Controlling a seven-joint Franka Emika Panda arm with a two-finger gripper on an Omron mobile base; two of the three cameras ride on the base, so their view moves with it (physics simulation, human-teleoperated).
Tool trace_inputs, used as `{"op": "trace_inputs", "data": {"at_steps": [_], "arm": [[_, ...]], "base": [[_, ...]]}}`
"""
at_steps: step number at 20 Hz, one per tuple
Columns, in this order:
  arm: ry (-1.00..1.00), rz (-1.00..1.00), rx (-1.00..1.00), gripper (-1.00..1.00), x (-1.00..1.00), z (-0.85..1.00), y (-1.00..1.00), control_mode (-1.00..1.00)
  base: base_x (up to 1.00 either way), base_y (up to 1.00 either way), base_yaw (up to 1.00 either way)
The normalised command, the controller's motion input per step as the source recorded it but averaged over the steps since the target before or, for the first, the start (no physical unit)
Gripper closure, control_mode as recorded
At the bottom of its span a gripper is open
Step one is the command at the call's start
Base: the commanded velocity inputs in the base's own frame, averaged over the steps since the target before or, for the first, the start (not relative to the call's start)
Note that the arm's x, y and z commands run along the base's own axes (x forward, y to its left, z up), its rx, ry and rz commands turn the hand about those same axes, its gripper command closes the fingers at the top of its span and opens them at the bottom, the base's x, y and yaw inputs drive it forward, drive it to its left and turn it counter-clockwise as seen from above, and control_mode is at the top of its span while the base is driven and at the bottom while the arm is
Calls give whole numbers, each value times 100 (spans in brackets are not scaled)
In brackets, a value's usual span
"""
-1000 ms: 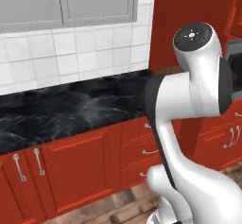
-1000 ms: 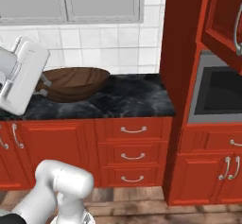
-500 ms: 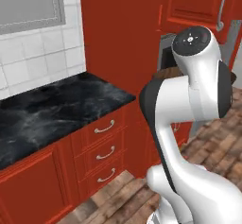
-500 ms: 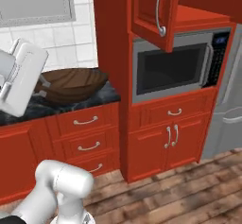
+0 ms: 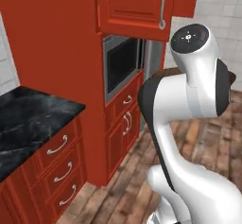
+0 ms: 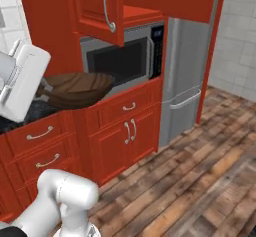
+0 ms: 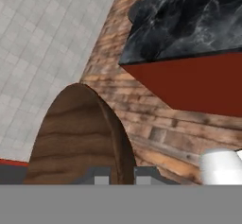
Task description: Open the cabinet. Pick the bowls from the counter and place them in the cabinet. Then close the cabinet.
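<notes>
Bowl (image 7: 78,138) wedged rim-first between claw (image 7: 122,175) tips, clamped.

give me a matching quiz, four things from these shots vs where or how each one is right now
Things:
1. brown bowl
2. cabinet door
3. microwave
4. fridge

States:
a. built in under the open cabinet
b. swung open, silver handle showing
c. steel, right of the microwave
d. clamped by its rim in the gripper

Pairs: 1-d, 2-b, 3-a, 4-c
</notes>
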Motion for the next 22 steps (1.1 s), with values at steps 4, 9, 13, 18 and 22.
{"op": "trace_inputs", "data": {"at_steps": [4, 9, 13, 18, 22], "arm": [[0, 0, 0, 100, 0, 0, 0, 100], [0, 0, 0, 100, 0, 0, 0, 100], [0, 0, 0, 100, 0, 0, 0, 100], [0, 0, 0, 100, 0, 0, 0, 100], [0, 0, 0, 100, 0, 0, 0, 100]], "base": [[-83, -51, -57], [-56, -59, -53], [4, -6, -40], [35, -27, -31], [90, -6, -17]]}}
